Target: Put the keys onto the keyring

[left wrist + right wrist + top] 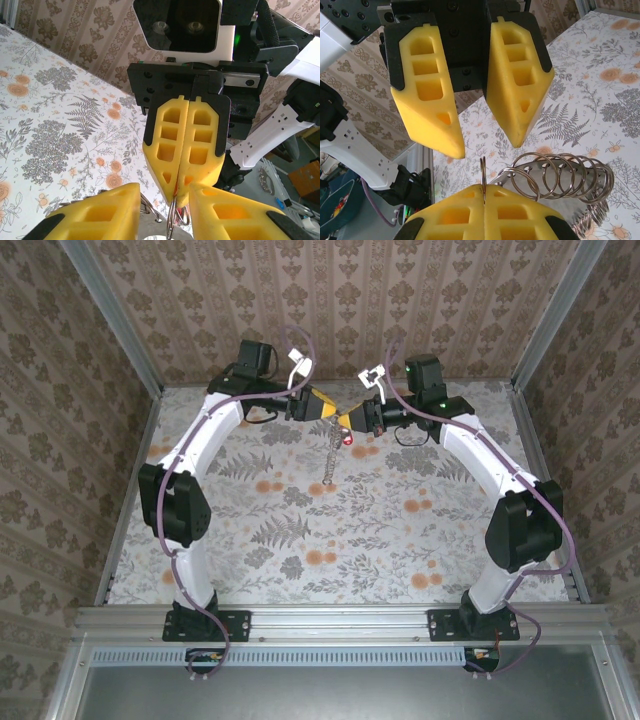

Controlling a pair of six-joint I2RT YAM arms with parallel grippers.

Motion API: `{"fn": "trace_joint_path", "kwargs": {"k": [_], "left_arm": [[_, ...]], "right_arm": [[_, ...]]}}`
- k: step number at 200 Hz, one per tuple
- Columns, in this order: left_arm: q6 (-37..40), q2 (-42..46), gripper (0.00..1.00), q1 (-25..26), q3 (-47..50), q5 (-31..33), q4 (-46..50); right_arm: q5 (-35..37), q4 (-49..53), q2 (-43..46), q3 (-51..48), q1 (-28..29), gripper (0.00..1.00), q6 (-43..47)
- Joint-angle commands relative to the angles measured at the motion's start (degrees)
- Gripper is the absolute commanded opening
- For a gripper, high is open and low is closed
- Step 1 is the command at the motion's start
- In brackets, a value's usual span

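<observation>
The right gripper [483, 192] is clenched on the rim of a thin silvery metal keyring [483, 170], apparently to steady it upright above the floral-print worktop [400, 530] for the left gripper [487, 147], whose jaws stand apart around it, while the tiny red key [348, 440] shows just beside the dangling chain [329, 460].

Beige wallpaper with brown damask motifs in vertical stripes covers the walls [330, 300] on three sides. Bare aluminium posts [115, 318] rise at the back corners. A pale cloth printed with grey ferns and orange flowers covers the table [300, 540]. A metal rail [340, 621] runs along its near edge. The light is soft and even.
</observation>
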State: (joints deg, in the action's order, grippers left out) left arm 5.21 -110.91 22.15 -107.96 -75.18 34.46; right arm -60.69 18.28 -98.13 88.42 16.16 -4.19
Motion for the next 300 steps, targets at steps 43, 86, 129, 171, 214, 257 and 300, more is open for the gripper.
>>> {"fn": "trace_joint_path", "kwargs": {"k": [43,86,129,171,214,257,300], "left_arm": [[3.2,0.7,0.31,0.4,1.5,-1.0,1.9],[3.6,1.0,0.3,0.6,2.2,-1.3,1.8],[3.9,1.2,0.3,0.9,2.6,-1.7,1.9],[4.2,1.3,0.26,0.9,3.0,-1.7,1.8],[4.2,1.5,0.15,1.1,3.3,-1.8,1.5],[3.5,1.8,0.01,1.3,3.9,-1.7,0.1],[-2.5,3.8,0.0,1.9,7.4,3.4,-7.6]], "right_arm": [[-1.5,-0.7,0.0,2.0,0.3,0.0,1.0],[-1.5,-1.0,-0.3,2.0,0.2,0.0,0.8],[-1.3,-1.2,-0.6,1.9,0.3,0.0,0.8],[-1.1,-1.3,-0.7,1.7,0.2,0.0,0.8],[-1.1,-1.5,-0.7,1.5,0.2,0.0,0.7],[-1.3,-2.2,-0.5,1.0,0.2,0.0,0.2],[0.2,-8.5,3.4,-3.0,-1.4,0.34,-5.8]]}}
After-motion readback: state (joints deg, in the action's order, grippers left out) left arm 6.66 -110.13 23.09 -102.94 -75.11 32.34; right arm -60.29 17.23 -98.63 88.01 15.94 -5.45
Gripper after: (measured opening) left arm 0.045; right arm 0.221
